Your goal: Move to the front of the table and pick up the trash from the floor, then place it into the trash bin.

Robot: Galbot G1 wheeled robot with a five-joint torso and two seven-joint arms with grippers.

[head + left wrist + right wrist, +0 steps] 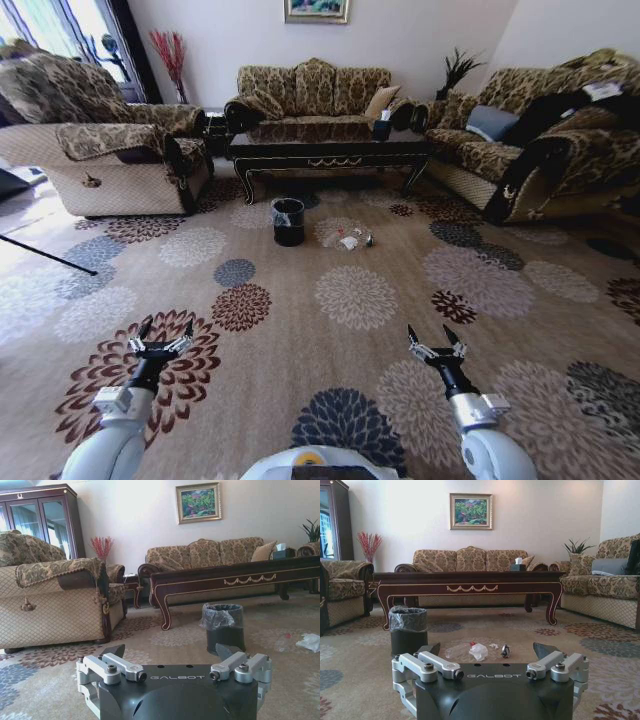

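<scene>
Stage: you're at the approach, nothing picked up. Base sits well back on the carpet (330,330), facing the table (330,152).
Trash (350,240): on the floor just in front of the table, well ahead of both sets of fingers. Clear bottle w/ red cap plus white paper scraps, a small dark bit beside them.
Bin (288,221): stands on the floor near the trash, nearer the left gripper's side; liner folded over rim. Likely set close so the drop needs little travel.
Left gripper (164,345): held low and fwd over the carpet, fingers spread, nothing between them. Bin lies ahead of its tips.
Right gripper (436,347): same pose on the other side, fingers spread and empty. Trash lies ahead, between its tips in the wrist view.
Pose: both arms extend fwd, wrists level, grippers pointing at the table. Prob. carried open and low so you're ready to reach once close.
Remaining: drive in, grasp, drop in bin.
</scene>
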